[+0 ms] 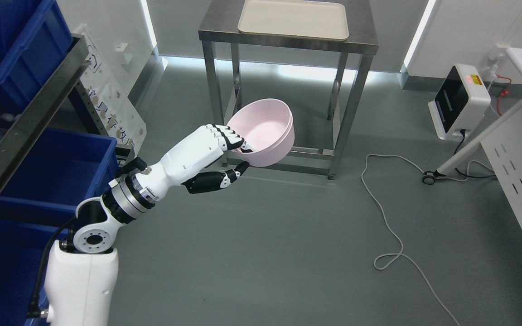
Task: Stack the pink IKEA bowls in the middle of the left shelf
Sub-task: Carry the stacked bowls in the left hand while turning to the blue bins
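My left hand (236,154) comes in from the lower left and is shut on the near rim of the pink bowls (265,133). The fingers (224,134) curl over the rim and the thumb presses from below. Two pink bowls sit nested one in the other, tilted with the opening facing up and toward me, held in the air above the grey floor. The left shelf (30,108) with its metal edge stands at the far left, to the left of the hand. My right arm does not show.
Blue bins (57,167) fill the left shelf. A steel table (288,40) with a beige tray (293,18) stands behind the bowls. A white cable (390,226) trails over the floor. A white device (460,102) and a white perforated table (521,149) stand at the right.
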